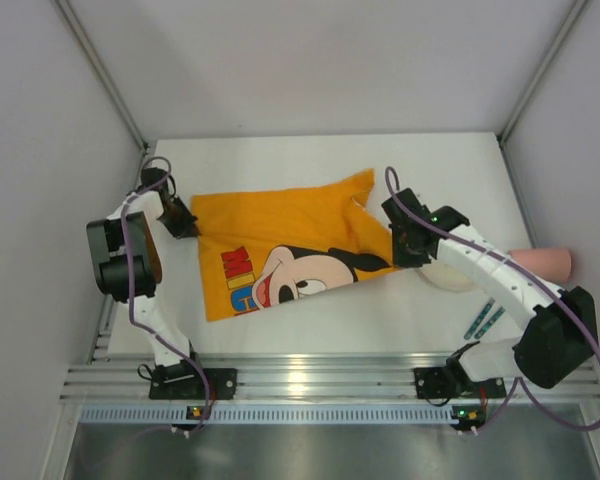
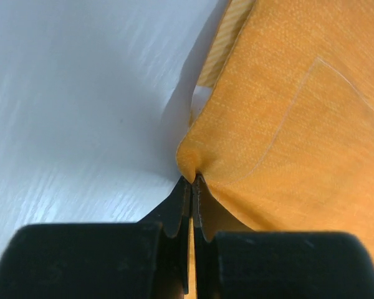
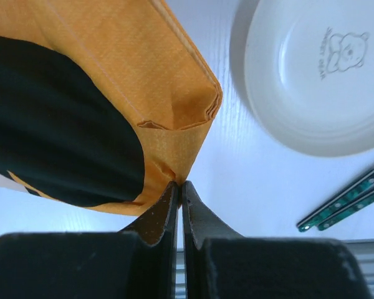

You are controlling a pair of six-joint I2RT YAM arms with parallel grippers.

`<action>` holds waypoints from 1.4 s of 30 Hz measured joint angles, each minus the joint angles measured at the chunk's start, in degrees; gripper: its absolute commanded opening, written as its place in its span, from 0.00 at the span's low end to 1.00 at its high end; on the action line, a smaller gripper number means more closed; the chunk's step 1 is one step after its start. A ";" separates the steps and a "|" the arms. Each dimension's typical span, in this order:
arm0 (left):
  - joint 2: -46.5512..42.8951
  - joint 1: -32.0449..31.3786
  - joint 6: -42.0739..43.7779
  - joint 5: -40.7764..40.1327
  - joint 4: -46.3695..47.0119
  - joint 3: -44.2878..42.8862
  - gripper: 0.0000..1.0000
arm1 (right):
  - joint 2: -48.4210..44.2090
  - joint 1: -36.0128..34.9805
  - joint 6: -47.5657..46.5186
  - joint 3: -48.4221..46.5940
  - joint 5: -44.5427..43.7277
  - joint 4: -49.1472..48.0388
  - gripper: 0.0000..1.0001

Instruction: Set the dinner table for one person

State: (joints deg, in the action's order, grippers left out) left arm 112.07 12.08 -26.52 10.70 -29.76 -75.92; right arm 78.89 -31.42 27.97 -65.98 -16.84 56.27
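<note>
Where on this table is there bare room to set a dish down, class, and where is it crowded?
Bare: the far strip of table between cloth and back wall, and the near strip between cloth and rail. Crowded: right side, with plate, chopsticks, cup.

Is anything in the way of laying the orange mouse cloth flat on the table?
Nothing visible is. The left gripper and right gripper each pinch a corner of the cloth over the table. The white plate and chopsticks lie just right of it, clear unless it slides that way.
</note>
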 measured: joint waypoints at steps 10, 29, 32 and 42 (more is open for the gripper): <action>-2.49 -0.17 1.20 -5.70 -6.75 0.98 0.00 | -3.76 -0.15 5.29 14.23 9.53 -2.36 0.00; -9.66 0.85 3.48 -3.41 -6.97 -4.83 0.98 | -3.48 -0.24 0.00 -2.21 14.40 3.23 0.87; -17.90 0.85 2.05 -3.04 -6.23 -0.98 0.98 | 2.64 -0.24 -1.73 -9.68 18.51 0.15 0.39; -27.74 -2.12 -0.24 -2.54 -6.71 12.94 0.96 | 44.22 1.14 -4.68 -38.49 27.93 -7.37 0.00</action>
State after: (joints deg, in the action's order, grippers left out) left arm 84.33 9.96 -26.76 8.16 -36.47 -62.98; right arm 123.11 -30.28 23.29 -104.47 11.09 48.90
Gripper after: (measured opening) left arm 0.961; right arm 0.005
